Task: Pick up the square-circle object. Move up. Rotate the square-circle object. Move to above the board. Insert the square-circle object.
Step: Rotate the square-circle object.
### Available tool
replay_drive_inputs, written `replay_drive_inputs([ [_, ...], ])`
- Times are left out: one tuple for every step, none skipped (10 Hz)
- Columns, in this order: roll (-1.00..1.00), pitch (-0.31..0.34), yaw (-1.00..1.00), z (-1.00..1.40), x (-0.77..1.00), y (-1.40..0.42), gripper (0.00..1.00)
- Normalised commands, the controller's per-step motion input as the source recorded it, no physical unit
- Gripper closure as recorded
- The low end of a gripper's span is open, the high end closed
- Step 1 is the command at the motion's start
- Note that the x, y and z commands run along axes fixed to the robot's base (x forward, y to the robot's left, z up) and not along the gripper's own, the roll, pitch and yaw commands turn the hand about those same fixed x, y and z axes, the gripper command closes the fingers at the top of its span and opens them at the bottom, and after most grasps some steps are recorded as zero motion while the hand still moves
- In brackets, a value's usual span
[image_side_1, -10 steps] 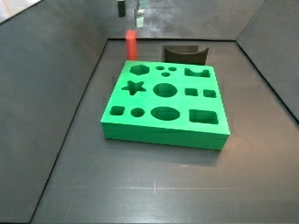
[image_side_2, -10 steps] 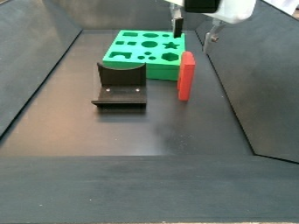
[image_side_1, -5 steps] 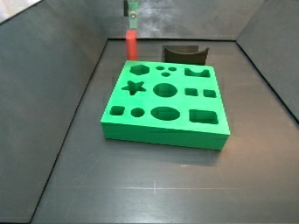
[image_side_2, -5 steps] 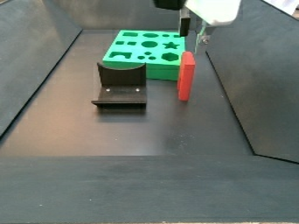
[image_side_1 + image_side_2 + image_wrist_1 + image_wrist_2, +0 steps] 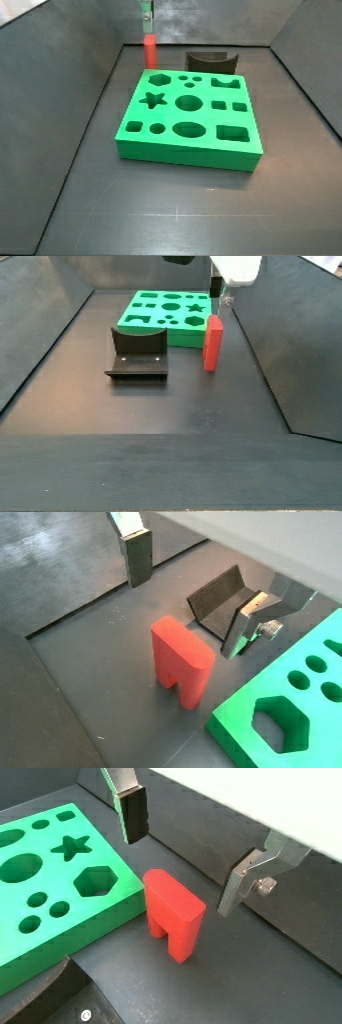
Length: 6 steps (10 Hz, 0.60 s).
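Note:
The square-circle object (image 5: 151, 46) is a small red block standing upright on the dark floor, just beyond the far left corner of the green board (image 5: 187, 115). It shows in both wrist views (image 5: 181, 662) (image 5: 174, 913) and in a side view (image 5: 211, 344). My gripper (image 5: 147, 12) hangs above the block, open and empty. In both wrist views (image 5: 194, 597) (image 5: 187, 853) the two fingers (image 5: 138, 557) (image 5: 241, 883) stand wide apart, with the block below and between them, untouched. The board also shows in the other views (image 5: 167, 311) (image 5: 54, 888) (image 5: 287, 712).
The dark fixture (image 5: 211, 62) (image 5: 138, 351) stands on the floor by the board's far edge, beside the red block (image 5: 221, 602). Grey walls (image 5: 80, 60) enclose the floor on the sides and back. The block stands close to a side wall.
My gripper has turned a little, staying over the red block. The block, board and fixture have not moved.

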Motion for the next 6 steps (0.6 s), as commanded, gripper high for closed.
replay_drive_inputs([
  [0.02, 0.015, -0.10, -1.00, 0.01, 0.00, 0.00],
  [0.02, -0.002, -0.08, -1.00, 0.02, 0.00, 0.00],
  [0.02, -0.016, -0.06, -1.00, 0.02, 0.01, 0.00],
  [0.01, -0.024, -0.05, -0.94, 0.02, 0.01, 0.00],
  [0.01, -0.030, -0.05, -0.72, 0.02, 0.01, 0.00],
  [0.01, -0.028, -0.05, -0.62, 0.02, 0.01, 0.00],
])
